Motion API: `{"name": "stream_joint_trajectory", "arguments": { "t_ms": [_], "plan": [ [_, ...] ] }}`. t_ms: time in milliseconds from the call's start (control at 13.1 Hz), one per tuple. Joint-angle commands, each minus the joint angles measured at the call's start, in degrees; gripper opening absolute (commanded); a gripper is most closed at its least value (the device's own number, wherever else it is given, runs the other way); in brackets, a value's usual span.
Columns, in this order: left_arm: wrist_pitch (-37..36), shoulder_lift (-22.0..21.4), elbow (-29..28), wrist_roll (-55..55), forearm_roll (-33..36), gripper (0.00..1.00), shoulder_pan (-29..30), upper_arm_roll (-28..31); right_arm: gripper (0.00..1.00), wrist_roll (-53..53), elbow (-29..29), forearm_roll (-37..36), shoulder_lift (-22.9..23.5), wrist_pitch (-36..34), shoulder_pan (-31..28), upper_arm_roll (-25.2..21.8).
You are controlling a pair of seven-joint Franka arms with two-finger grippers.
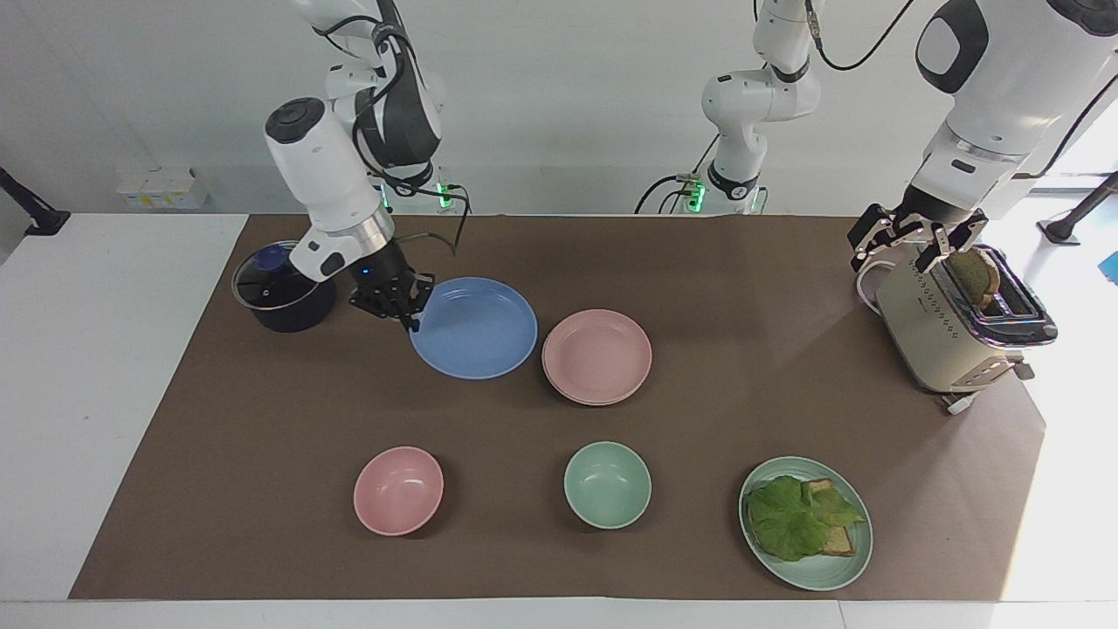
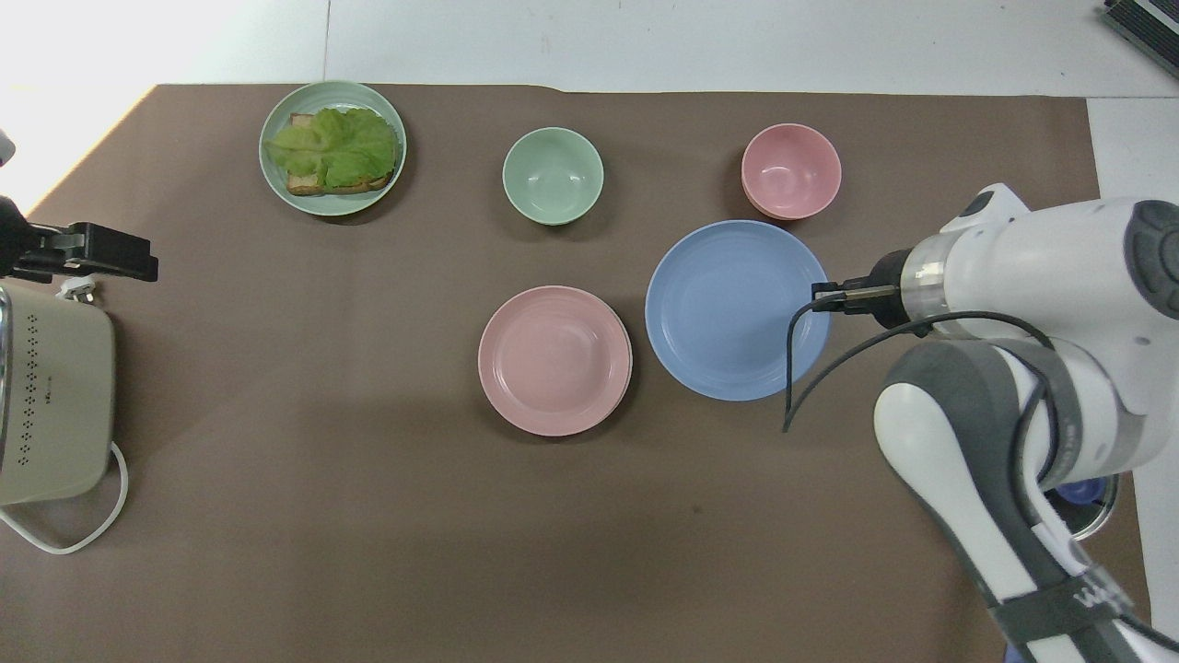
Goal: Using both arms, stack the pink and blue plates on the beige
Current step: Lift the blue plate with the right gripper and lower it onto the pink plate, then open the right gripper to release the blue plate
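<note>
My right gripper (image 1: 412,321) (image 2: 820,296) is shut on the rim of the blue plate (image 1: 474,328) (image 2: 737,309). It holds the plate level in the air over the mat, with the plate's edge close beside the pink plate (image 1: 596,354) (image 2: 554,359). The pink plate lies at the mat's middle, and a thin beige rim (image 1: 587,402) shows under it: the beige plate, otherwise covered. My left gripper (image 1: 908,249) (image 2: 92,258) waits open over the toaster (image 1: 948,328) at the left arm's end.
A dark lidded pot (image 1: 281,293) stands at the right arm's end of the mat. Farther from the robots sit a pink bowl (image 1: 398,489), a mint bowl (image 1: 607,484) and a green plate (image 1: 825,572) of lettuce and toast. A slice of bread sticks out of the toaster.
</note>
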Motion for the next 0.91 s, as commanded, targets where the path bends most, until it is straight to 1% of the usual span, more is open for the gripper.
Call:
{"name": "stream_joint_trajectory", "arguments": {
  "t_ms": [0, 76, 152, 229, 305, 534, 762, 839],
  "plan": [
    [-0.82, -0.40, -0.16, 0.70, 0.73, 1.00, 0.20, -0.08, 0.00, 9.20, 1.52, 1.36, 3.01, 2.53, 6.81, 0.40],
    [-0.82, -0.40, -0.16, 0.70, 0.73, 1.00, 0.20, -0.08, 0.00, 13.69, 2.13, 0.93, 4.16, 4.03, 8.15, 0.40],
    [-0.82, -0.40, -0.16, 0.70, 0.73, 1.00, 0.20, -0.08, 0.00, 15.99, 3.27, 0.66, 6.08, 4.83, 8.95, 0.49],
    [-0.82, -0.40, -0.16, 0.70, 0.73, 1.00, 0.20, -0.08, 0.00, 17.32, 3.98, 0.48, 7.49, 5.88, 11.65, 0.49],
    [-0.82, -0.40, -0.24, 0.70, 0.73, 1.00, 0.20, -0.08, 0.00, 18.90, 3.98, 0.40, 8.46, 7.72, 12.55, 0.40],
    [-0.82, -0.40, -0.16, 0.70, 0.73, 1.00, 0.20, -0.08, 0.00, 18.57, 3.46, 0.31, 11.54, 11.33, 12.91, 0.49],
    [-0.82, -0.40, -0.16, 0.70, 0.73, 1.00, 0.20, -0.08, 0.00, 18.57, 0.66, 0.31, 11.73, 11.52, 13.00, 0.49],
    [-0.82, -0.40, -0.16, 0.70, 0.73, 1.00, 0.20, -0.08, 0.00, 18.65, 0.30, 0.31, 11.73, 11.60, 14.39, 0.49]
  ]
}}
